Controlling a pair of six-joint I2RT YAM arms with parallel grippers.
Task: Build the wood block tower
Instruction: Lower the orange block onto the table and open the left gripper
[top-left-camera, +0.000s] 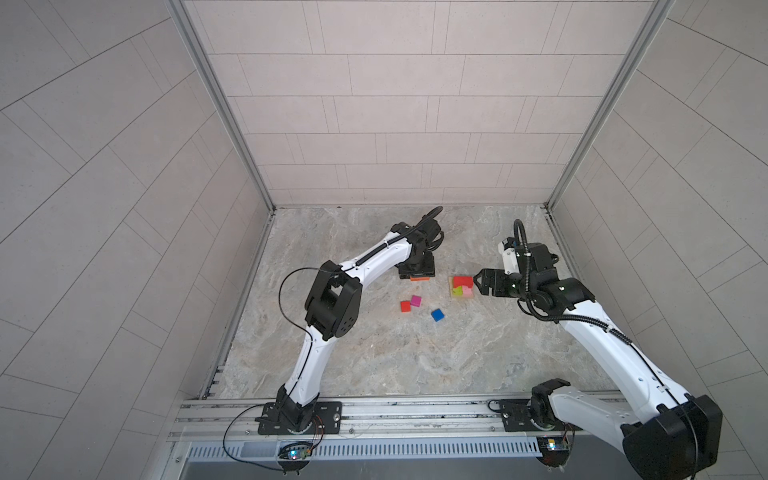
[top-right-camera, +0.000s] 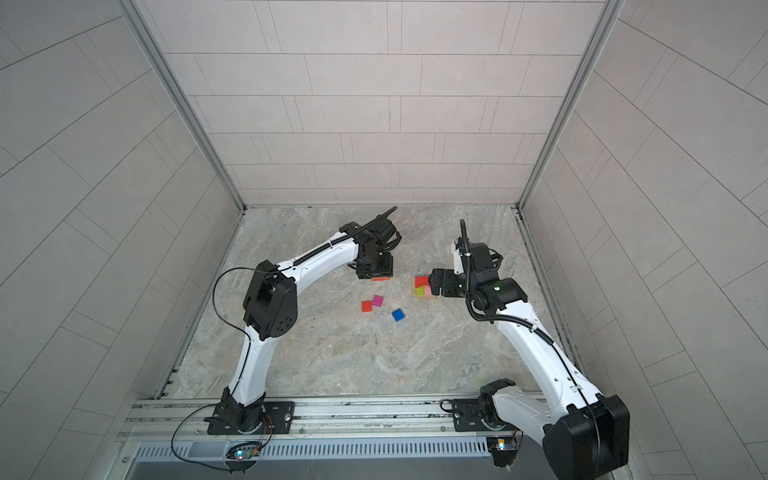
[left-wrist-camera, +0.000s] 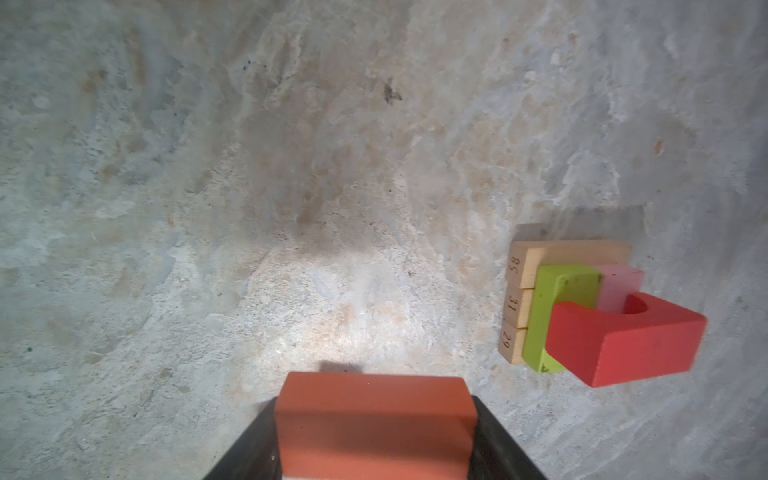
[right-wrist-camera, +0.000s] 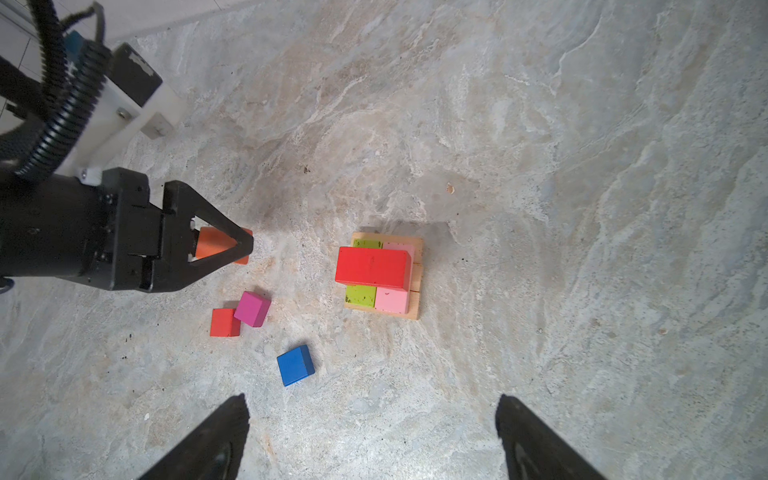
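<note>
The wood block tower stands right of centre. It has tan bars at the base, then a lime oblong beside a pink oblong. A red notched piece lies on top. My left gripper is shut on an orange oblong, low over the floor left of the tower. My right gripper is open and holds nothing, just right of the tower. A red cube, a magenta cube and a blue cube lie loose on the floor.
The marbled floor is boxed in by tiled walls at the back and on both sides. A metal rail carrying both arm bases runs along the front. The red and magenta cubes touch each other; the blue one lies apart.
</note>
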